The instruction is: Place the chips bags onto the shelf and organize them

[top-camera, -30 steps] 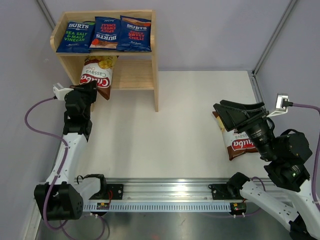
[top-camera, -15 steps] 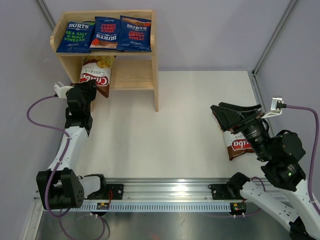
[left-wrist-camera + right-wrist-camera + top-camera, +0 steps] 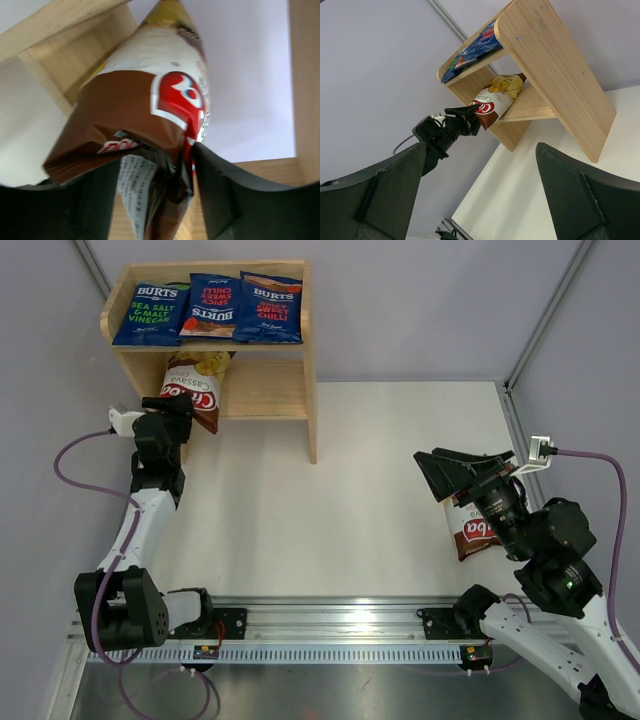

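Left gripper (image 3: 156, 165) is straddling the Chuba bag's (image 3: 145, 100) bottom seam, with the bag leaning into the shelf (image 3: 311, 390) just ahead; pinching or loosened, cannot tell. Right gripper (image 3: 435, 475) is gaping, empty, hovering over the second bag (image 3: 472, 532). Bags are likely handling light, crinkly, slippery, crushable; best grabbing the seams.

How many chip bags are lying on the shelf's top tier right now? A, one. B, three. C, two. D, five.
B: three blue Burts bags lie side by side on the top tier of the shelf.
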Robot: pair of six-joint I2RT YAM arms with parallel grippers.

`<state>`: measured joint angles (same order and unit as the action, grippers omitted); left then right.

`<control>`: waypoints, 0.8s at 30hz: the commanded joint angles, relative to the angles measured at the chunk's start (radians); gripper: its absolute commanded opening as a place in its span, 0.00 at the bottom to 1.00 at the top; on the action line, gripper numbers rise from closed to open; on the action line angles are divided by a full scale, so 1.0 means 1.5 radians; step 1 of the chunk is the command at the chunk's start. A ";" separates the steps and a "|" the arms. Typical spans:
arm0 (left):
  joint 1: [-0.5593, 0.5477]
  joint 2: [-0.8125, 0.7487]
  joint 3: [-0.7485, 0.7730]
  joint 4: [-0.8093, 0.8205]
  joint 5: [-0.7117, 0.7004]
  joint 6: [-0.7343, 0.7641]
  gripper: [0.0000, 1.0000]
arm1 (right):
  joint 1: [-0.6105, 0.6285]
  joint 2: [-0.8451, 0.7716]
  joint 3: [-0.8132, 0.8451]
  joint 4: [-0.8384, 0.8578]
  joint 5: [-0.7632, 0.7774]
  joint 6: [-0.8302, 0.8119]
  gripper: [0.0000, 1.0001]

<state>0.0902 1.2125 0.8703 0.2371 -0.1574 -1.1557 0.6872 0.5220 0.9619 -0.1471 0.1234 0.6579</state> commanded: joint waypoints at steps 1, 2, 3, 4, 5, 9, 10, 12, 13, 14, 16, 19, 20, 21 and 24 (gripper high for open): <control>0.003 -0.032 0.021 -0.046 -0.029 0.011 0.66 | 0.004 -0.005 -0.003 0.025 0.026 -0.011 0.99; 0.003 -0.040 0.020 -0.080 -0.035 0.009 0.68 | 0.003 -0.005 -0.005 0.026 0.024 -0.010 0.99; 0.003 -0.058 0.014 -0.096 -0.048 0.004 0.70 | 0.003 -0.005 -0.006 0.027 0.025 -0.009 0.99; 0.004 -0.065 0.009 -0.100 -0.053 0.005 0.72 | 0.003 -0.004 -0.007 0.030 0.023 -0.006 0.99; 0.003 -0.074 0.003 -0.113 -0.057 0.006 0.73 | 0.004 -0.004 -0.011 0.031 0.021 -0.003 0.99; 0.002 -0.086 -0.005 -0.119 -0.049 0.011 0.83 | 0.004 -0.002 -0.022 0.043 0.015 0.006 0.99; 0.003 -0.077 -0.003 -0.117 -0.046 0.011 0.84 | 0.003 -0.002 -0.024 0.046 0.014 0.008 0.99; 0.003 -0.064 0.004 -0.117 -0.034 0.011 0.91 | 0.004 -0.001 -0.028 0.048 0.011 0.008 0.99; 0.004 -0.050 0.011 -0.117 -0.031 0.010 0.93 | 0.004 -0.002 -0.029 0.047 0.012 0.010 0.99; 0.003 -0.042 0.014 -0.119 -0.028 0.007 0.94 | 0.004 -0.002 -0.030 0.047 0.013 0.009 0.99; 0.003 -0.031 0.018 -0.131 -0.024 -0.008 0.94 | 0.004 -0.004 -0.031 0.045 0.015 0.007 1.00; 0.003 -0.023 0.016 -0.153 -0.035 -0.017 0.95 | 0.004 -0.007 -0.032 0.040 0.020 0.002 0.99; 0.003 -0.022 0.011 -0.156 -0.039 -0.021 0.95 | 0.004 -0.009 -0.033 0.040 0.020 0.001 1.00; 0.003 -0.020 0.008 -0.156 -0.044 -0.025 0.95 | 0.004 -0.010 -0.034 0.039 0.021 0.000 0.99; 0.004 -0.007 0.008 -0.172 -0.044 -0.025 0.97 | 0.004 -0.009 -0.038 0.041 0.023 -0.002 0.99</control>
<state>0.0914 1.1751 0.8677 0.0048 -0.2062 -1.1870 0.6872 0.5159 0.9115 -0.1246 0.1234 0.6689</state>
